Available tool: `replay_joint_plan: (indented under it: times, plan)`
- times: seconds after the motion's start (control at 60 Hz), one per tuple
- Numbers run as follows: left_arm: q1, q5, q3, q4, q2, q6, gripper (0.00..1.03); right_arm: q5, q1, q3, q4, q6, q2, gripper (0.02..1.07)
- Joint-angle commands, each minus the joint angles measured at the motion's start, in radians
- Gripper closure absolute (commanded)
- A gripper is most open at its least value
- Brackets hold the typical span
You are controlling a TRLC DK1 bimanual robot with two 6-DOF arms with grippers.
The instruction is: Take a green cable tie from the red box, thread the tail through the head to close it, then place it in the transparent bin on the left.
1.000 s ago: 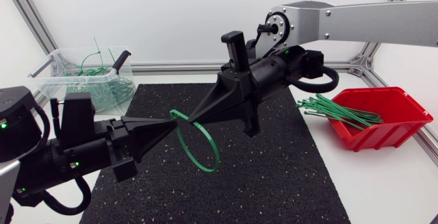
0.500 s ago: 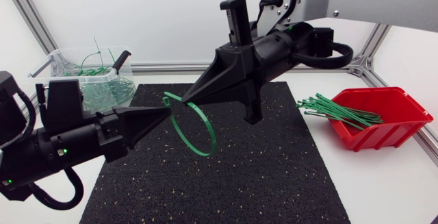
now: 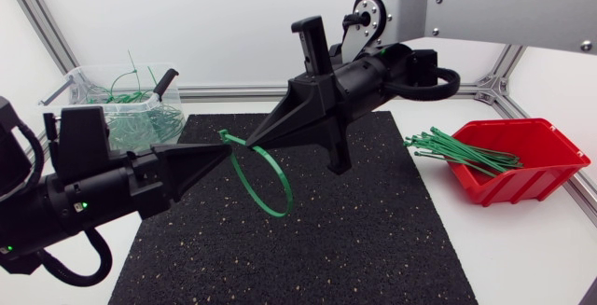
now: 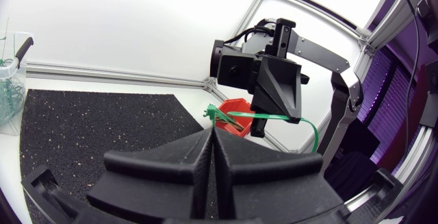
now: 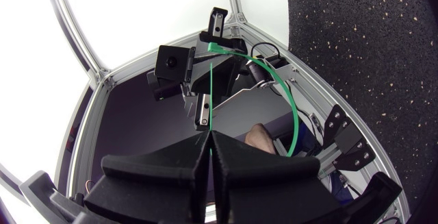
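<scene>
Above the black mat [image 3: 373, 240], the green cable tie [image 3: 287, 193] is held up as a loop. It is pinched by the left gripper [image 3: 222, 153] and by the right gripper [image 3: 254, 141], both pressed tight. The threading seems done. Next, it should be let go by the right gripper and carried to the transparent bin [image 3: 58, 109].

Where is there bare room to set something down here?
Free: the near-right part of the mat, bordered by the left arm and the red box. Crowded: the mat's far left, where left gripper and right gripper hold the cable tie.
</scene>
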Motion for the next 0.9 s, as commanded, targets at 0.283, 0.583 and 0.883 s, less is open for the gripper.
replay_joint_plan:
  times: [0.283, 0.583, 0.883]
  plan:
    - [-0.012, -0.002, 0.027, 0.020, -0.012, -0.025, 1.00, -0.010, 0.002, -0.014, 0.000, -0.021, 0.026, 1.01]
    - [-0.021, 0.001, 0.022, 0.020, -0.016, -0.025, 1.00, -0.010, 0.002, -0.015, 0.006, -0.023, 0.028, 1.01]
    - [-0.024, 0.001, 0.022, 0.015, -0.027, -0.025, 1.00, -0.010, -0.008, -0.015, 0.015, -0.023, 0.043, 1.01]
